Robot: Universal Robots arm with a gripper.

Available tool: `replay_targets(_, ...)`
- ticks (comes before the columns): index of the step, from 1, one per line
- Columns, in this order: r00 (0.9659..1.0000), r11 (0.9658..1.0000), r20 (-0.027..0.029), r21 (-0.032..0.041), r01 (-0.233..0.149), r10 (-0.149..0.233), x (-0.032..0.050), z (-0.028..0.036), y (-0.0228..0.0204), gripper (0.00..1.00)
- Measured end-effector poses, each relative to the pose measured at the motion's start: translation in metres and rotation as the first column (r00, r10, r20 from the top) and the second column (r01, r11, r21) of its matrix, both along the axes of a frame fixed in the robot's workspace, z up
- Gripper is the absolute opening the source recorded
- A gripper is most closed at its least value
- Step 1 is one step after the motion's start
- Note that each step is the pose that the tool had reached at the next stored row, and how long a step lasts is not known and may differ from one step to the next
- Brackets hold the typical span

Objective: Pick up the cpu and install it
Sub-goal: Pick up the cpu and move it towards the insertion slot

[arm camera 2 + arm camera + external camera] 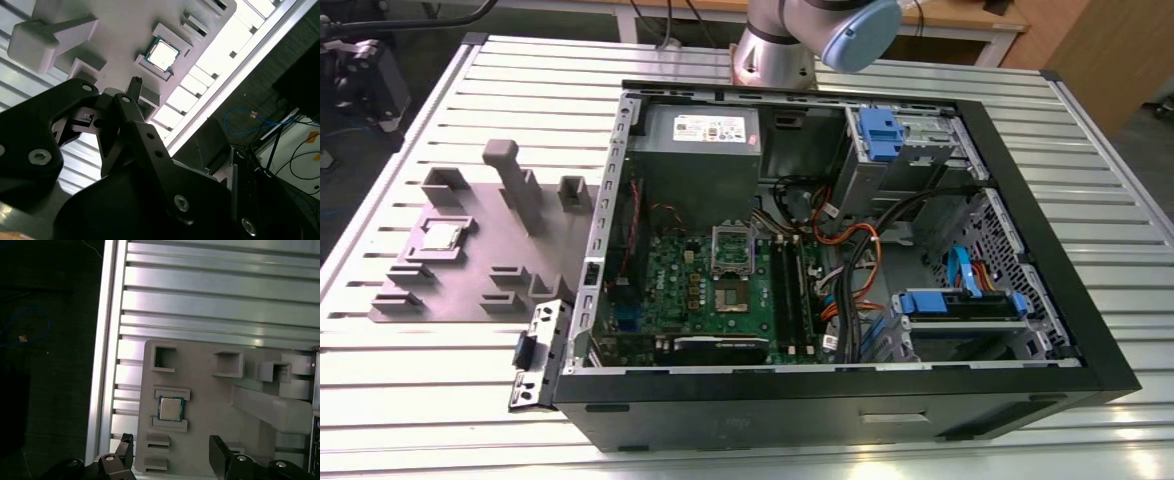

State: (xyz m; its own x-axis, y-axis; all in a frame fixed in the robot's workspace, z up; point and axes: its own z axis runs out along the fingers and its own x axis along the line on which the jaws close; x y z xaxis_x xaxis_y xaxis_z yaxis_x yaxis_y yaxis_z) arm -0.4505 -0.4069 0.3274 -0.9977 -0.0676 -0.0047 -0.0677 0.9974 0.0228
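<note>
The cpu (443, 235) is a small silvery square chip. It lies flat in a shallow recess of the grey fixture plate (467, 290), on the exterior view's left. It appears in both wrist views, in the first as the cpu (170, 408) and in the second as the cpu (162, 54). My gripper (171, 452) hovers well above the plate and is open. Its two black fingertips (125, 446) stand wide apart, with nothing between them. The cpu sits a short way beyond the gap, untouched.
An open computer case (1067, 250) lies on the slatted metal table (440, 90), beside the plate. Its green motherboard carries the socket (727, 292) with the metal frame (731, 240) raised. A tall grey post rises from the fixture plate. The table edge (102, 365) drops off near the plate.
</note>
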Motion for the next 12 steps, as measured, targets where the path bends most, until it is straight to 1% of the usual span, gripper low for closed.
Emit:
replay_targets(1,1.0,1.0,0.0002,-0.0013,0.0,0.0,0.0,-0.0018,0.0,0.71)
replay_targets(7,1.0,1.0,0.0,-0.0015,0.0,0.0,0.0,-0.0125,-0.0001,0.71)
replay_targets(12,1.0,1.0,-0.0016,-0.0015,0.0,0.0,0.0,-0.0216,-0.0001,0.71)
